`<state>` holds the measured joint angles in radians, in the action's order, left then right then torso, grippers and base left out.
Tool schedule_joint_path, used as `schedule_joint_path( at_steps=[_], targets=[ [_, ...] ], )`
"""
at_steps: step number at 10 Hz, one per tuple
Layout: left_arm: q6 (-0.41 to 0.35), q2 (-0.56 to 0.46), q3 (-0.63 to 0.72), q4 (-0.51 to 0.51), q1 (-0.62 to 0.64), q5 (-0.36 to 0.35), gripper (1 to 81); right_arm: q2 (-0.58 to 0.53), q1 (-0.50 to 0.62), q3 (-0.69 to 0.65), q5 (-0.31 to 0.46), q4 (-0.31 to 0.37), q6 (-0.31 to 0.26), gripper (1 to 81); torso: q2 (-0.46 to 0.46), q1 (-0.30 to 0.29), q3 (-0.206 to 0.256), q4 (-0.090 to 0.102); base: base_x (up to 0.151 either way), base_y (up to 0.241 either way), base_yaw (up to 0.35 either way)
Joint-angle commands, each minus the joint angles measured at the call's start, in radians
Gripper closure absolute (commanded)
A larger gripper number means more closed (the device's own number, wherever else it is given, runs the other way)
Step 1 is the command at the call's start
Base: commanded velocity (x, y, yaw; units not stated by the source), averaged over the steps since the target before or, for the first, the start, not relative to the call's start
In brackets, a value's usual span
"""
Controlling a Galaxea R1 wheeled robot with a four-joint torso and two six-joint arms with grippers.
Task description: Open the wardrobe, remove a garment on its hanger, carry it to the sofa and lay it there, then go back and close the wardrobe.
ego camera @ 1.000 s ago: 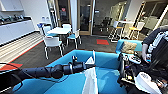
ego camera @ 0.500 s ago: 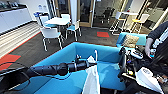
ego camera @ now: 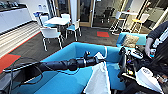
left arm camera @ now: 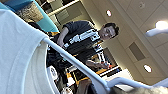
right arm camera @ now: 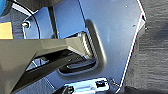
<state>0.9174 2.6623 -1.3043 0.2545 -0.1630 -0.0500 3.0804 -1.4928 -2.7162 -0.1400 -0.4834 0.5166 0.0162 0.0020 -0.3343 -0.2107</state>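
Observation:
My left arm reaches in from the left over the bright-blue sofa [ego camera: 62, 82]. At its end, my left gripper [ego camera: 98, 59] is shut on the white hanger [left arm camera: 75, 62]. The white garment [ego camera: 98, 78] hangs from it, draping down in front of the sofa's seat and close to the curved back. The left wrist view has the garment [left arm camera: 17, 50] large beside the hanger's slim arm. The right wrist view gives the robot's own dark plate over grey carpet.
A person [ego camera: 157, 37] with a control rig stands close on the right. Beyond the sofa is a blue seat with a patterned cushion [ego camera: 130, 40]. A white table [ego camera: 58, 21] with white chairs [ego camera: 51, 33] stands at the back left, and a red floor patch [ego camera: 103, 34] lies further back.
The whole picture has shifted, so the camera has moved and the sofa now looks larger and nearer. My left arm still holds the hanger with the garment out in front.

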Motion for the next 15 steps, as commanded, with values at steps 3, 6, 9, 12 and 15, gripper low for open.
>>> schedule_joint_path(
  at_steps=[3, 6, 9, 12, 15],
  targets=[
    [0.003, 0.050, -0.159, -0.040, 0.214, -0.047, 81.1, -0.001, 0.010, 0.003, 0.053, -0.006, -0.003, 1.0, 0.000, 0.000, 0.000, 0.000, 0.000, 0.000, 0.000],
    [0.035, 0.021, -0.214, -0.041, 0.259, -0.051, 81.1, -0.001, 0.012, 0.003, 0.054, -0.006, -0.003, 1.0, 0.000, 0.000, 0.000, 0.000, 0.000, 0.000, 0.000],
    [0.070, 0.035, -0.311, -0.041, 0.280, -0.054, 81.1, -0.001, 0.012, 0.003, 0.057, -0.006, -0.003, 1.0, 0.000, 0.000, 0.000, 0.000, 0.000, 0.000, 0.000],
    [0.107, 0.059, -0.402, -0.041, 0.302, -0.051, 81.1, 0.000, 0.010, 0.003, 0.059, -0.004, -0.003, 1.0, 0.000, 0.000, -0.001, 0.000, 0.000, 0.000, 0.000],
    [0.132, 0.097, -0.512, -0.043, 0.332, -0.048, 81.1, 0.002, 0.008, 0.003, 0.062, -0.004, -0.004, 1.0, 0.000, 0.000, -0.001, 0.000, 0.000, 0.000, 0.000]
  ],
)
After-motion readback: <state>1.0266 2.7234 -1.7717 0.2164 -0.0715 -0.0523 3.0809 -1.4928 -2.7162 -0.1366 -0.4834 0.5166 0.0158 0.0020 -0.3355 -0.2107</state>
